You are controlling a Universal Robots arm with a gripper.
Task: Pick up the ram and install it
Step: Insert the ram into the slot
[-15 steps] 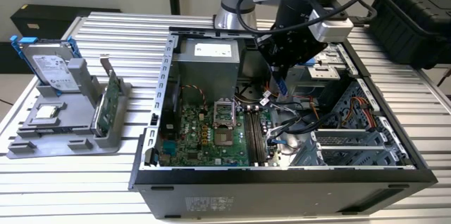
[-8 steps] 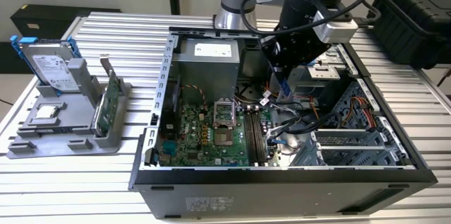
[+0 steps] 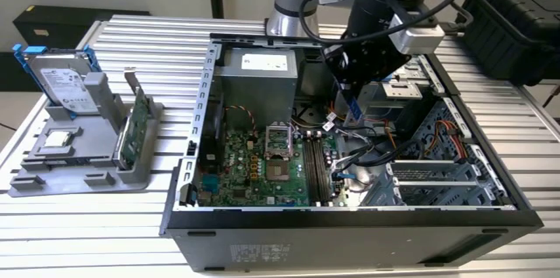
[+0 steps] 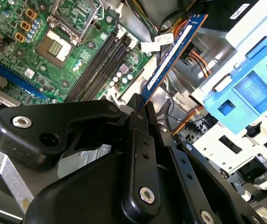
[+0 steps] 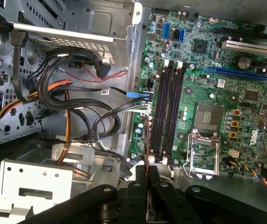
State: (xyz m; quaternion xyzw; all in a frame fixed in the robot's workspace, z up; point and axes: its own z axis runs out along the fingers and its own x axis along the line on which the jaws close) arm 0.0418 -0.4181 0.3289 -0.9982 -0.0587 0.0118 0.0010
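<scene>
My gripper [image 3: 350, 88] hangs over the open computer case [image 3: 201, 94], shut on the ram [image 3: 353, 106], a thin blue stick held by its upper end. In the second wrist view the ram [image 4: 173, 51] sticks out from between the black fingers [image 4: 138, 116], its white label showing. In the first wrist view the ram [image 5: 147, 140] appears edge-on, held above the cables just beside the black memory slots [image 5: 167, 112] of the green motherboard [image 5: 208, 70]. In the exterior view the empty slots [image 3: 317, 163] lie below the stick and toward that view's left.
A grey holder [image 3: 79, 160] at the exterior view's left carries a hard drive with blue rails [image 3: 61, 81] and a green card [image 3: 131, 134]. Loose cables [image 5: 68, 102] and drive cages [image 3: 437, 173] fill the case beside the slots. A black box [image 3: 516, 22] stands at the back right.
</scene>
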